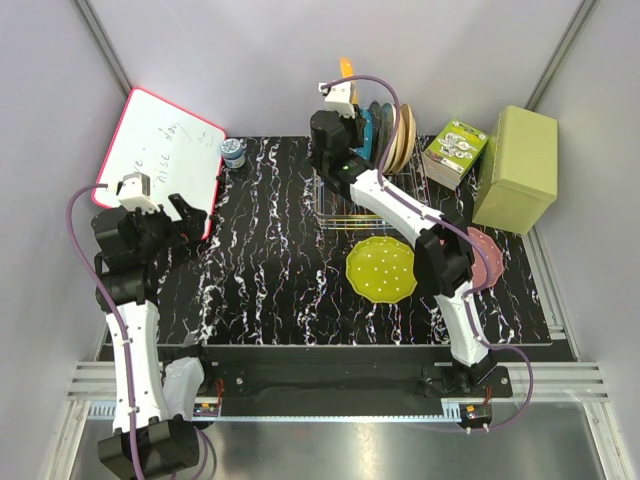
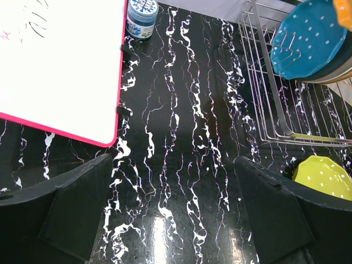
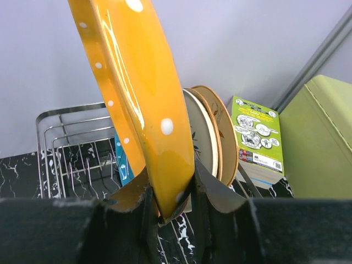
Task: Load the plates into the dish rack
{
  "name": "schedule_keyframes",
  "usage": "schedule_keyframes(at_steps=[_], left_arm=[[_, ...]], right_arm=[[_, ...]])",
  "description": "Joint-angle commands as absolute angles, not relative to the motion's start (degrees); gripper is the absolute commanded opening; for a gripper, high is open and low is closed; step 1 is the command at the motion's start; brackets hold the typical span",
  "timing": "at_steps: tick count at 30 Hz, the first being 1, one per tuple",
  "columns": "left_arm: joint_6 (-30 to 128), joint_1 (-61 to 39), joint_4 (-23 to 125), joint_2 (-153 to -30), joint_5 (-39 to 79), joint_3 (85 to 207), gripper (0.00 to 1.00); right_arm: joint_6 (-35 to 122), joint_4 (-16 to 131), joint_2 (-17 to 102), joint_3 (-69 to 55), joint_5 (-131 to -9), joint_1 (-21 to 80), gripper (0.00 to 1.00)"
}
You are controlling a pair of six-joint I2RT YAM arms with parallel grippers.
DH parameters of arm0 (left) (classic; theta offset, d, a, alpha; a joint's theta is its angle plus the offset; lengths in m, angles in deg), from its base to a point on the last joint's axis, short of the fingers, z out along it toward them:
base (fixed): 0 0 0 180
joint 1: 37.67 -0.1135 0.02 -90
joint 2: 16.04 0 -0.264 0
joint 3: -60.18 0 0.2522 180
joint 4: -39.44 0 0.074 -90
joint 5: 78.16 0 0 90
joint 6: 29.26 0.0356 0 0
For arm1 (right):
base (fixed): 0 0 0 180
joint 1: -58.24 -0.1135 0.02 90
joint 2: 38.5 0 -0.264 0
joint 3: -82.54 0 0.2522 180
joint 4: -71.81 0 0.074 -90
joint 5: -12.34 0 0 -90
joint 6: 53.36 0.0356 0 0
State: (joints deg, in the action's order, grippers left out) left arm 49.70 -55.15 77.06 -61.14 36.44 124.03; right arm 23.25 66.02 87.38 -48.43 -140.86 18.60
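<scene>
My right gripper (image 1: 340, 100) is shut on the rim of the orange plate (image 3: 137, 93) and holds it upright above the dish rack (image 1: 352, 205), its jaws (image 3: 173, 203) pinching the plate's lower edge. The orange plate shows as a sliver in the top view (image 1: 346, 67). The bright blue plate (image 2: 311, 38) stands in the rack (image 2: 269, 104), just to the right of the orange one (image 3: 122, 159). The yellow-green plate (image 1: 381, 268) lies flat on the table in front of the rack. The pink plate (image 1: 488, 255) lies to its right, partly hidden by my right arm. My left gripper (image 1: 185, 215) is open and empty above the table (image 2: 176, 209).
Dark teal, beige and tan plates (image 1: 398, 135) stand in the rack's right part, close beside the orange plate (image 3: 212, 135). A red-framed whiteboard (image 1: 165, 160) and a small jar (image 1: 233, 152) are at the back left. A printed green carton (image 1: 455, 150) and an olive-green box (image 1: 517, 168) stand right of the rack.
</scene>
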Motion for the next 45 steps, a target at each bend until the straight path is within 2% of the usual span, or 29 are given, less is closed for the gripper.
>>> schedule_keyframes(at_steps=[1,6,16,45], left_arm=[[48.97,-55.25,74.21,-60.51,36.36,123.51,0.99],[48.88,-55.34,74.21,-60.33,36.45,123.16,0.99],[48.53,-55.34,74.21,-61.39,36.71,122.98,0.99],[47.74,-56.13,74.21,-63.76,39.09,122.72,0.99]], right_arm=[[28.36,73.09,86.91,-52.77,-145.52,17.28,0.00],[33.82,66.50,89.20,-55.06,-145.51,16.84,0.00],[33.74,66.31,93.15,-56.90,-145.25,16.93,0.00],[25.92,75.28,96.85,-54.88,-147.62,19.83,0.00]])
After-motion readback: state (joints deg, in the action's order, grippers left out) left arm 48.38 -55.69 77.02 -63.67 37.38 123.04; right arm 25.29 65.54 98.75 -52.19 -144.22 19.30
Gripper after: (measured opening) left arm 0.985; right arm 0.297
